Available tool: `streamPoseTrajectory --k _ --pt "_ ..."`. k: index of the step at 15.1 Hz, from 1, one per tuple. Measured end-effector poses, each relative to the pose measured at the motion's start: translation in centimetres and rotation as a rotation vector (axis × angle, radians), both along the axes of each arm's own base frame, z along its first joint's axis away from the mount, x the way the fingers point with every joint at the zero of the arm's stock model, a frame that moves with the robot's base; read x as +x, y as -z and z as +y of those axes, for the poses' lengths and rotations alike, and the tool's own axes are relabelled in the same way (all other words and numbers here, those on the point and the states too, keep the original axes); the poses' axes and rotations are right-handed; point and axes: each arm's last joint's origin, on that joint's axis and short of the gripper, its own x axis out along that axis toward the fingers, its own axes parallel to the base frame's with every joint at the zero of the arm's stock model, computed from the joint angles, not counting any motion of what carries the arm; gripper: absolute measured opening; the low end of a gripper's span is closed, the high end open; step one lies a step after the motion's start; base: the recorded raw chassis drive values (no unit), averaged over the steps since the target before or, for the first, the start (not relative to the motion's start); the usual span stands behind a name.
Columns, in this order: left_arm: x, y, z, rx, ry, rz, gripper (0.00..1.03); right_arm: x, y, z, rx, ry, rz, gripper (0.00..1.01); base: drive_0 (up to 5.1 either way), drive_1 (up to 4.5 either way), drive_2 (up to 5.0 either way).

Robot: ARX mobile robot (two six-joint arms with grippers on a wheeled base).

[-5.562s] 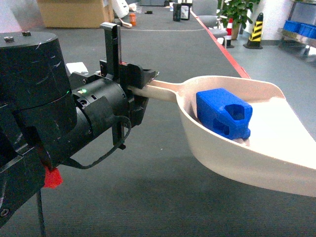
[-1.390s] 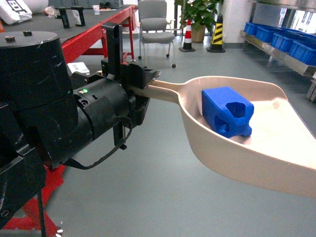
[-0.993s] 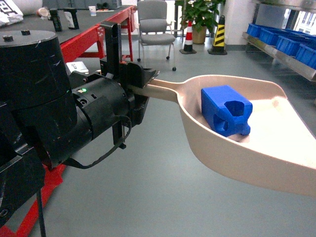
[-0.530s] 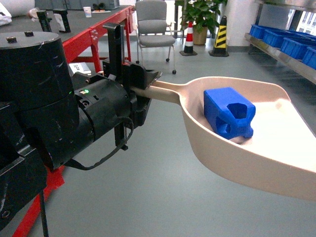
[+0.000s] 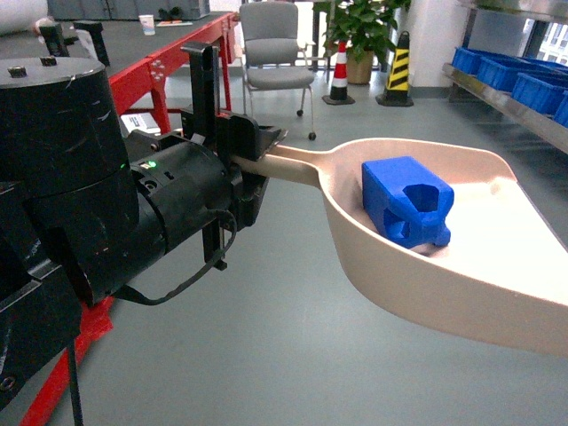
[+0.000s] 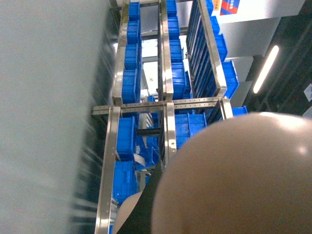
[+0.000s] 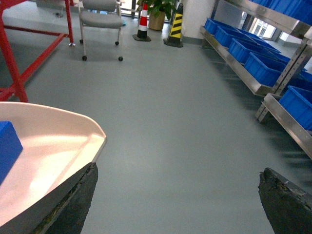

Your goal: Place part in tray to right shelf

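A: What's biggest in the head view?

B: The smooth grey floor [image 5: 293,355], faintly glossy, then the left arm [image 5: 133,213], a matte black cylinder scuffed with fine scratches, a thin cable looped below it. Behind it runs a red-painted steel bench frame [image 5: 191,44], and a grey padded office chair [image 5: 271,49] on castors stands beyond that.

A: And the shelving?

B: Bare metal racks [image 7: 273,73] with perforated uprights, along the right side of the room, loaded with rows of blue plastic crates [image 7: 258,63]. The left wrist camera sees the same kind of racks sideways, partly blurred.

A: The tray?

B: The tray [image 5: 524,293] is a beige moulded scoop, satin plastic, with curved raised sides, a wide flat lip and a long straight handle. It is held in the air over the floor. The left gripper [image 5: 244,151] is clamped on the far end of that handle.

A: The part?

B: The part [image 5: 406,202] is a small bright-blue block with bevelled corners and cut-out openings. It lies tilted in the deep end of the tray, near the handle root, against the curved wall.

A: The right gripper?

B: The right gripper [image 7: 178,200] shows two rough dark fingertips [image 7: 73,204] spread wide apart, with nothing between them, the left one just beside the tray's lip.
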Motion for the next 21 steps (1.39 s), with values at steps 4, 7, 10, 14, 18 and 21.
streamPoseTrajectory --k 4,7,10,14,18,21 --pt "0.01 -0.03 0.02 -0.001 -0.002 -0.002 0.13 0.0 -0.03 0.0 0.0 0.0 -0.003 0.98 0.1 4.38 -4.2" --pt "0.01 -0.04 0.02 -0.002 -0.004 -0.004 0.13 -0.01 -0.02 0.0 0.0 0.0 -0.002 0.98 0.0 4.26 -4.3" --pt "0.0 -0.04 0.0 -0.002 0.001 -0.004 0.13 -0.01 -0.08 0.0 0.001 0.001 -0.009 0.98 0.0 4.32 -4.3" --pt "0.03 -0.05 0.07 -0.002 -0.005 -0.004 0.13 -0.01 -0.03 0.0 0.001 0.0 -0.005 0.98 0.0 4.26 -4.3" --pt "0.0 -0.03 0.0 -0.001 0.0 -0.003 0.13 0.0 -0.02 0.0 0.001 0.0 -0.004 0.98 -0.1 4.22 -4.4" --pt "0.0 -0.04 0.0 -0.001 0.0 -0.004 0.13 0.0 -0.02 0.0 0.001 0.0 -0.004 0.98 -0.1 4.18 -4.4"
